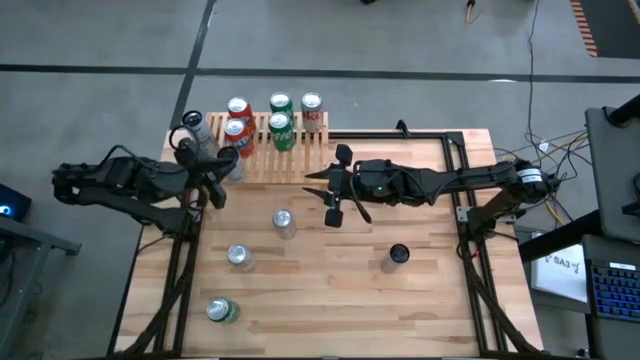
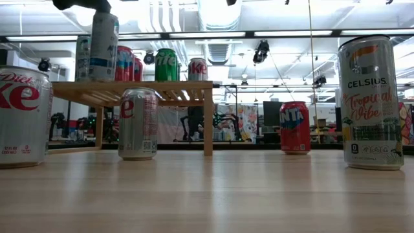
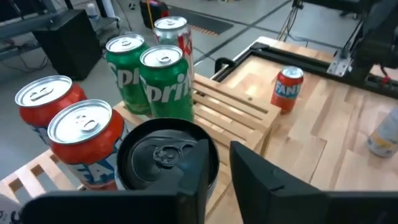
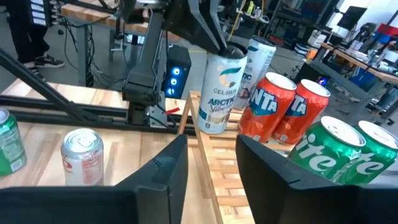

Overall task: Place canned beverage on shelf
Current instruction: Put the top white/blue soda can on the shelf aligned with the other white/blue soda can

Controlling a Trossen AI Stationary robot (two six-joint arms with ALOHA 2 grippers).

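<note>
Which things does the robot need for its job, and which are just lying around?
For the job: shelf; Celsius can at the left gripper; Fanta can waiting on the table.
Just lying about: keyboard; cables; idle right gripper.

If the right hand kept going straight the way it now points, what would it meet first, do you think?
Probably the shelf: its slatted edge lies right ahead of the right hand. Beyond it stands the Celsius can at the left hand, though depth is hard to judge.

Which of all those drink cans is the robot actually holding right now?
None: the tall white-and-blue Celsius can, with the left gripper at its top rim, stands on the light-wood slatted shelf's left end. Every other can stands untouched on shelf or table.
</note>
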